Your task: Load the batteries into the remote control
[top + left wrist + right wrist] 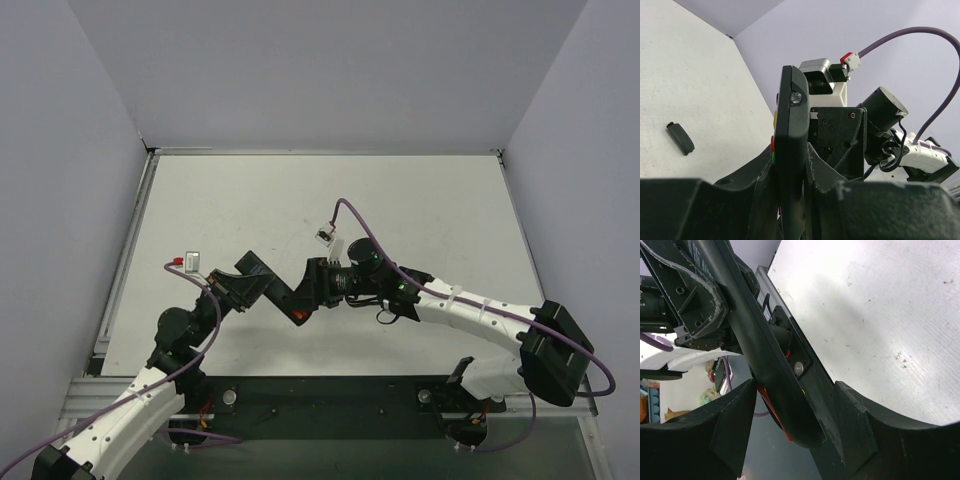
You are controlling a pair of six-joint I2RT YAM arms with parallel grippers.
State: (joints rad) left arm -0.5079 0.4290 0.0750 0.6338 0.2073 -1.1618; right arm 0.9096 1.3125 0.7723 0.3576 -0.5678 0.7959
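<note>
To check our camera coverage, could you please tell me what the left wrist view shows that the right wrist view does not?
Only the left wrist view: the black cover piece lying on the table. Only the right wrist view: the fingers of the right gripper flanking the remote control. Both: the table and the remote control, clamped in the left gripper.

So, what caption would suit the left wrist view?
Left fingers clamp the remote control edge-on; a small black cover lies apart on the white table.

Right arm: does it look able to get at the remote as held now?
Likely yes: the remote, clamped roughly level by the left fingers, sits between the right fingers with nothing blocking.
</note>
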